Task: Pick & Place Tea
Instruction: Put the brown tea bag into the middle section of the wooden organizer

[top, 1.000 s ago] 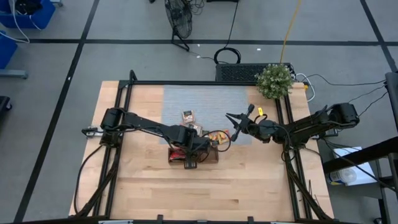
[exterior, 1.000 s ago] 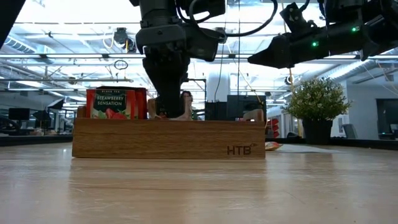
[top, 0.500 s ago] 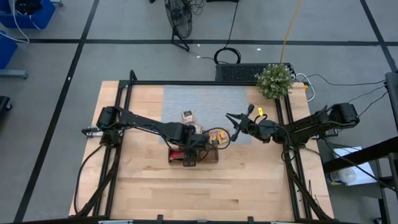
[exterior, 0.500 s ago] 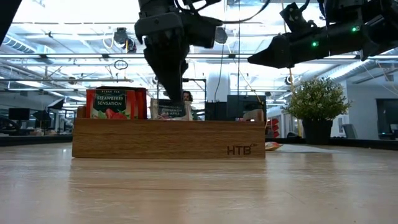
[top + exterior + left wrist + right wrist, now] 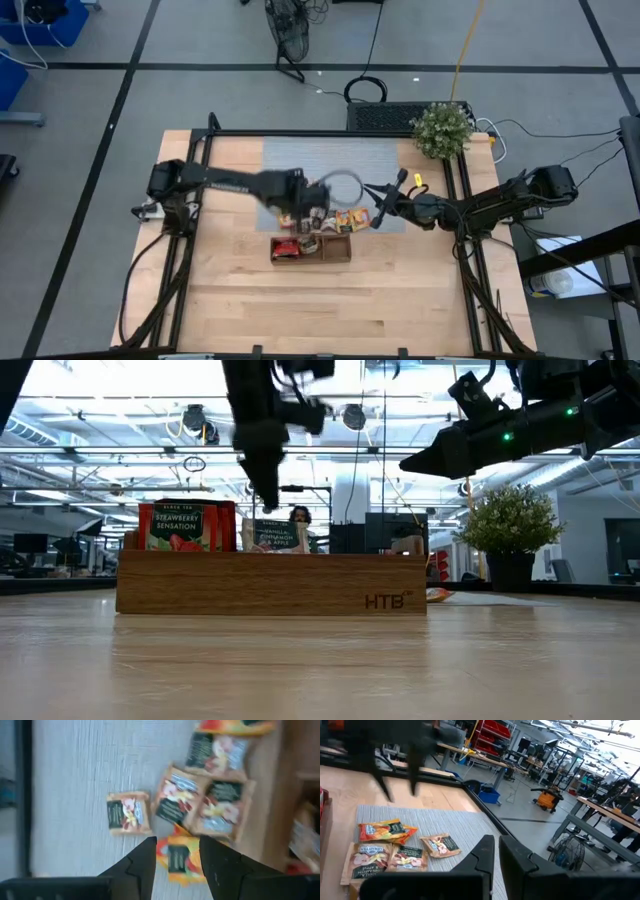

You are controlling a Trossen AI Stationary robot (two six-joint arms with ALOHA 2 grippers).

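Step in hand, by the look of it: fetching another of the tea packets (image 5: pixel 176 802) off the grey mat (image 5: pixel 330 160) for the wooden tray (image 5: pixel 270 582). Left gripper (image 5: pixel 178 842) poised over the mat just behind the tray, blurred in the high view, fingers part open and empty; below the gap, an orange packet (image 5: pixel 179 859) at the edge of a loose cluster, overlapping its neighbours; one lone packet (image 5: pixel 128 813) lying apart on bare mat. Already standing upright in the tray: a red strawberry packet (image 5: pixel 180 527) at one end and a paler one (image 5: pixel 280 537) beside it.

Right gripper (image 5: pixel 496 854) waiting raised beside the mat, on the side of the potted plant (image 5: pixel 441 129), fingers drawn nearly together on nothing.

To do this well: choose one packet only; favour the lone one, or the orange one if its edge lies free; centre the open fingers across a single edge before descending; come straight down, since flat sachets on cloth probably slide or buckle under a slanted push; close gently and check that no second packet rides up; lift clear of the tray wall before crossing; match the colour to its compartment; keep clear of the right arm nearby.
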